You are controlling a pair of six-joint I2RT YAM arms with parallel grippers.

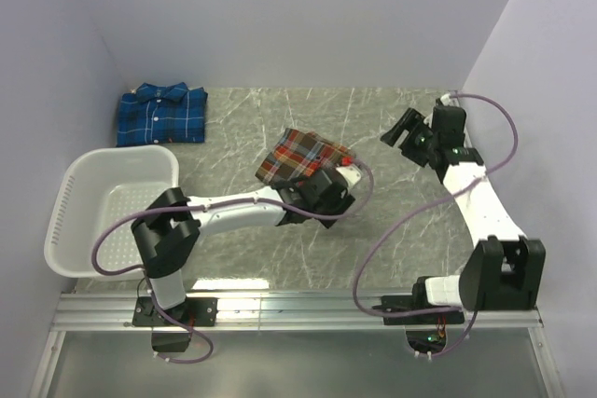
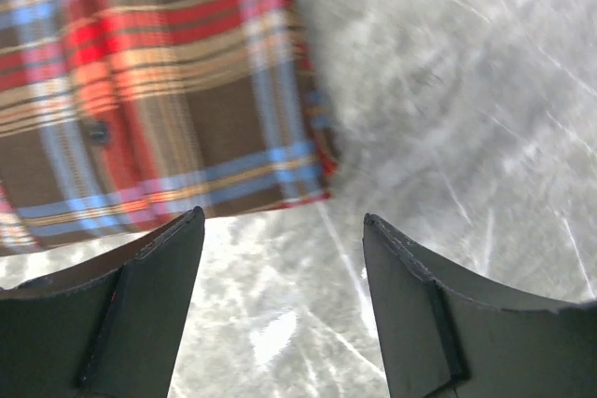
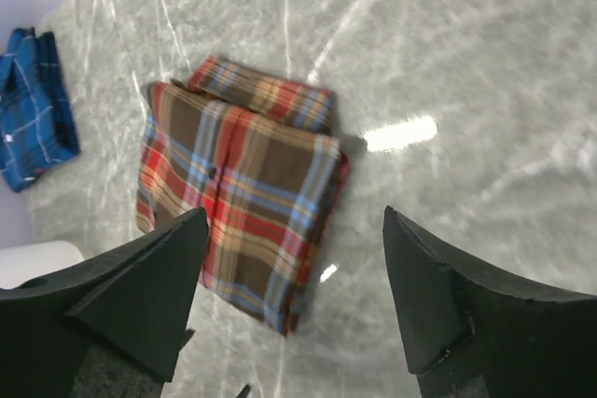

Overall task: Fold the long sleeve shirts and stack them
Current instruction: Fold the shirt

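Observation:
The red-orange plaid shirt (image 1: 297, 154) lies folded in the middle of the table. It also shows in the left wrist view (image 2: 168, 90) and the right wrist view (image 3: 238, 188). The blue plaid shirt (image 1: 160, 116) lies folded at the back left, apart from the red one, and shows in the right wrist view (image 3: 33, 109). My left gripper (image 1: 312, 185) hovers at the red shirt's near right corner, open and empty (image 2: 282, 219), with bare table between its fingers. My right gripper (image 1: 399, 132) is open and empty (image 3: 294, 216), raised to the right of the red shirt.
A white slotted plastic basket (image 1: 70, 188) stands at the left, near the left arm's base, and looks empty. Its corner shows in the right wrist view (image 3: 28, 263). Pale walls close the table at the back and both sides.

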